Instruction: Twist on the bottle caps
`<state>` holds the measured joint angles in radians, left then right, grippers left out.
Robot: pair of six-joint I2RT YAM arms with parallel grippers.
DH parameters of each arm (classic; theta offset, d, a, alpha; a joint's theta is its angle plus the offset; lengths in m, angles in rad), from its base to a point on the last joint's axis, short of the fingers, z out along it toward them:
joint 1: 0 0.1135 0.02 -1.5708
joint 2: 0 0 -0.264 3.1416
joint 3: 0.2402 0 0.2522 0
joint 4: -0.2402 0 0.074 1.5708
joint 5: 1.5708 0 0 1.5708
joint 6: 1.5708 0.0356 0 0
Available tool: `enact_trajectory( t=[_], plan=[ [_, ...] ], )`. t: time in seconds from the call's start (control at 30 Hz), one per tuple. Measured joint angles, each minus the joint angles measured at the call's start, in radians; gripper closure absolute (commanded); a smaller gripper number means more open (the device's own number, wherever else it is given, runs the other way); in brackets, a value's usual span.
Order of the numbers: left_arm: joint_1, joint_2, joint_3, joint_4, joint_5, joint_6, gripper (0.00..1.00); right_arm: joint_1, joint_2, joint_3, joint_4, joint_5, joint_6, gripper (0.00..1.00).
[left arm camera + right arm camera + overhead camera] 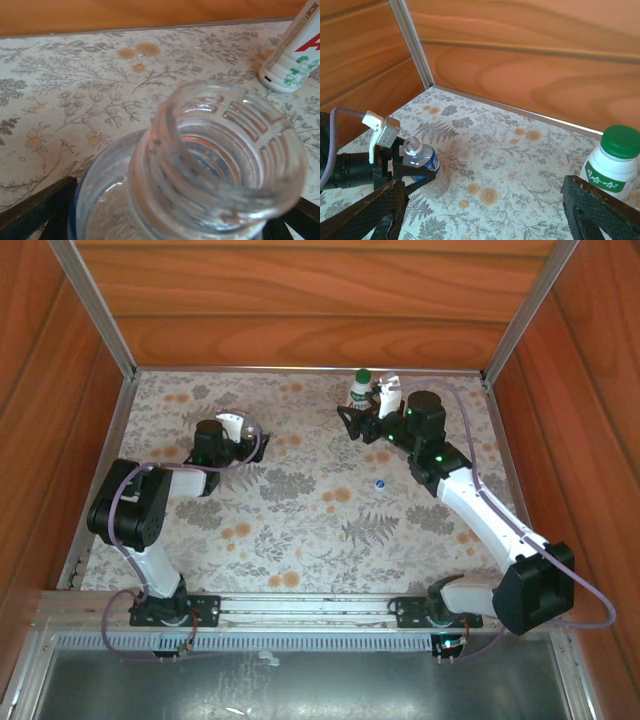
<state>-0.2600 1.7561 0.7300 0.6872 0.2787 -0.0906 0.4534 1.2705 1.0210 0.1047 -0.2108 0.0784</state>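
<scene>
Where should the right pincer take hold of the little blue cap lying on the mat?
Take the blue cap by its round side wall, coming straight down from above. It lies low on the mat in the open, nothing close beside it, so a sideways approach would likely find little to bite. Which face is up is too small to tell.

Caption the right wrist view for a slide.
Open right pincer beside a green-capped white bottle; left pincer brackets the uncapped clear bottle.
</scene>
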Motion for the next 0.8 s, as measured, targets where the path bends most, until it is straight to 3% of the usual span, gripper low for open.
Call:
enact_trajectory(
  t=[0.33,0.63,0.8],
  plan=[
    [0.000,0.000,-0.001,0.010,0.026,0.016,0.34,0.000,-0.014,-0.010,0.000,0.000,0.007,0.16],
    [-0.007,-0.032,-0.037,0.021,0.112,0.035,0.34,0.000,-0.091,-0.081,-0.002,0.000,0.045,0.17],
    [-0.077,-0.065,-0.072,0.014,0.152,0.084,0.34,0.000,-0.180,-0.178,-0.019,0.035,0.075,0.18]
  ],
)
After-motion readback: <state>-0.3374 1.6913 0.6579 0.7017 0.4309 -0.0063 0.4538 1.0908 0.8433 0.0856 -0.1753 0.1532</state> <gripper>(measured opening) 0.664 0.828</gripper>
